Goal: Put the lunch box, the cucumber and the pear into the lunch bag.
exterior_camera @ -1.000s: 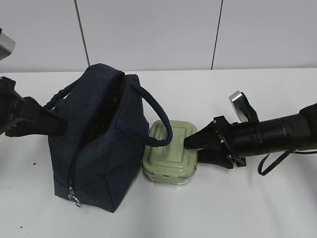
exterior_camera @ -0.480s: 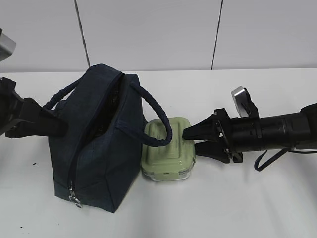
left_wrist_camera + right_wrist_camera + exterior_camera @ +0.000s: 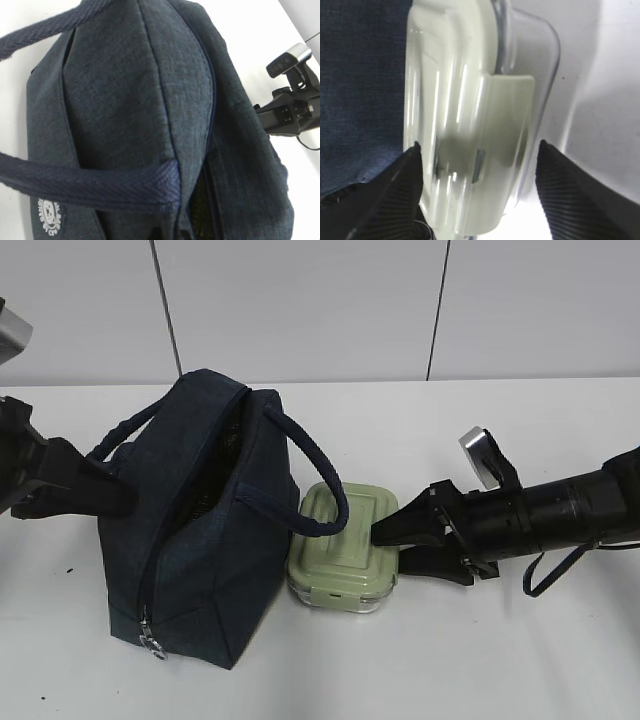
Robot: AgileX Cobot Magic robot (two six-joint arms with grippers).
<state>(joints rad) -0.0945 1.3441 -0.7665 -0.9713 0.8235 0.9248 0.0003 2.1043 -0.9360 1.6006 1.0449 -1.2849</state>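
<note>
Your right gripper [image 3: 388,540] lay almost level, pointing left at the lunch box [image 3: 343,545], with its jaws spread and set to either side of the box's near edge. In the right wrist view the two dark fingertips [image 3: 402,172] flanked the box's lid clip, one on each side, and I could not tell whether either pad actually touched the box. The box sat flat on the counter [image 3: 500,640], its far edge right against the side of the lunch bag [image 3: 200,530] and under one drooping handle [image 3: 315,485]. Its long axis ran roughly across your gripper's reach, and the jaws straddled only its near edge. The right arm was clearly the nearer one. Your left gripper [image 3: 105,490] was pressed shut on the bag's far-side handle; its tips were hidden in both views, so the pinch itself is a judgement. The bag stood upright with its mouth open. Neither cucumber nor pear showed clearly anywhere; a mottled yellow-green patch in the bag's mouth was too dark to name.
</note>
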